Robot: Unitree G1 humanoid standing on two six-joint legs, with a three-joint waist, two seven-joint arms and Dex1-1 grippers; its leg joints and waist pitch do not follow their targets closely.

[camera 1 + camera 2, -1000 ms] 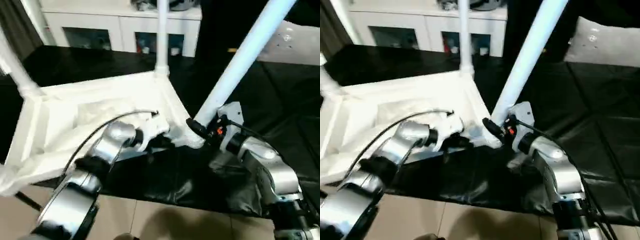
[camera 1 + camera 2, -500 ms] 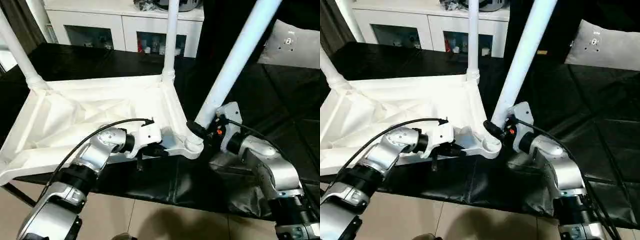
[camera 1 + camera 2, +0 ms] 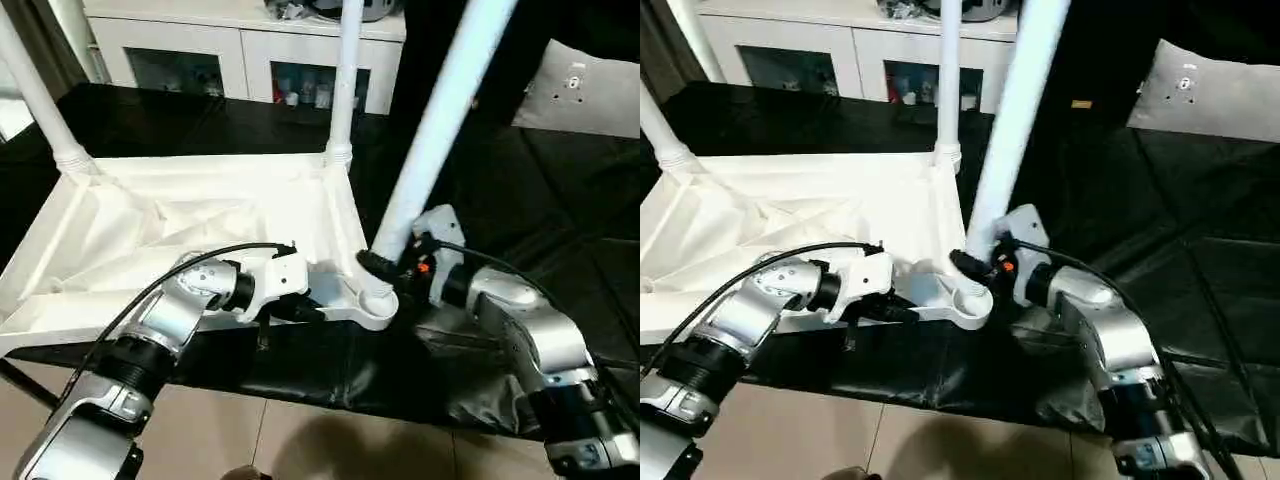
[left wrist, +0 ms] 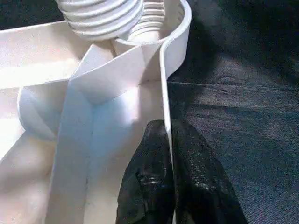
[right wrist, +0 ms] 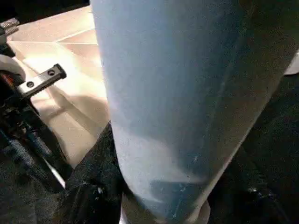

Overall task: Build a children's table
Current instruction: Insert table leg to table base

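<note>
Left eye view: the children's table (image 3: 180, 235) lies upside down on a black sheet (image 3: 560, 190), ribbed underside up. Two legs stand in the far corner sockets. The third leg (image 3: 440, 110) leans over the near corner socket (image 3: 372, 300).

Right gripper (image 3: 385, 268) is clamped around that leg just above its threaded foot. Left gripper (image 3: 300, 310) is pinched tight on the table's near rim (image 4: 164, 84), close beside the socket.

Handling, by judgement: hollow plastic, light and stiff, smooth enough to slip when twisted. Grip the leg low, near the thread; brace the top by its rim.

Left wrist view shows what the eye views do not: the thin rim wall between the black fingertips (image 4: 149, 154), and the threads tilted above the socket. Right wrist view gives the leg's smooth wall (image 5: 177, 93) close up.
</note>
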